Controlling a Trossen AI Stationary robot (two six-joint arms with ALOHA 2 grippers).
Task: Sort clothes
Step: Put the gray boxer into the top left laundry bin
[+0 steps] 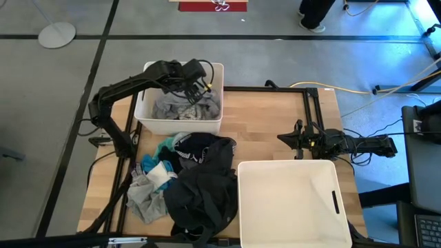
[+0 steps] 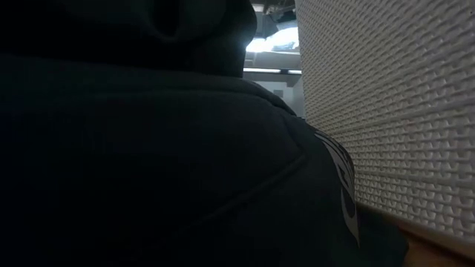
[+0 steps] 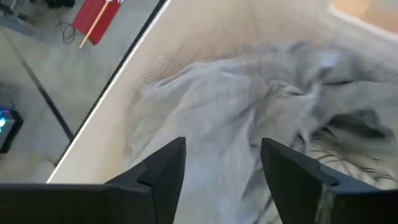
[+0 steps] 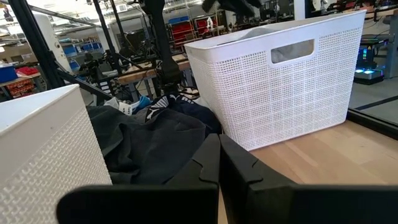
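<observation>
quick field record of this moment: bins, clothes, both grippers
far bin: holds grey garment
near bin: no clothes visible inside
clothes pile: on table left of near bin; black, teal, grey, white pieces
left gripper: open, over grey garment in far bin, holding nothing
right gripper: shut, empty, low over table beyond near bin

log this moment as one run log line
left end effector: open over grey garment in far bin | right end effector: shut, idle
</observation>
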